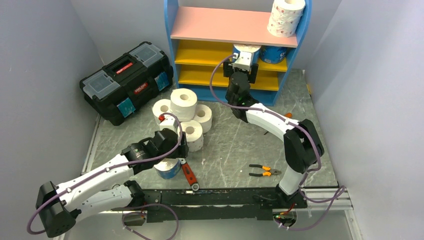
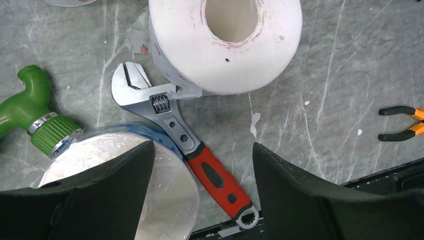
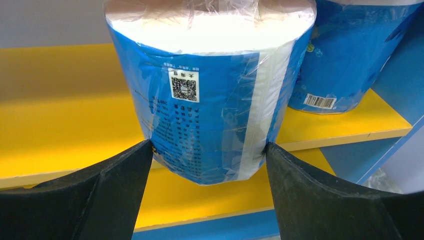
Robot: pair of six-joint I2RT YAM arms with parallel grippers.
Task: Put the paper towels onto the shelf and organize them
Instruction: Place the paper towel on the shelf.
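The blue-framed shelf (image 1: 220,25) with a pink top and yellow lower boards stands at the far edge of the grey marbled table (image 1: 230,145), a pink-dotted white roll (image 1: 286,16) on top. A cluster of plain white paper rolls (image 1: 183,102) sits mid-table. The right gripper (image 3: 208,145) grasps a blue-wrapped roll (image 3: 200,100) at the upper yellow board, near another blue-wrapped roll (image 3: 345,55). The left gripper (image 2: 202,150) hangs released over a third blue-wrapped roll (image 2: 167,195) and a red-handled wrench (image 2: 215,175)

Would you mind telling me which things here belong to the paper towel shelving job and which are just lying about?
Job: shelf; pink-dotted roll on top; two blue-wrapped rolls at the upper yellow board; plain rolls and another blue-wrapped roll on the table.
Lying about: black toolbox, adjustable wrench, pliers, green-handled tool.
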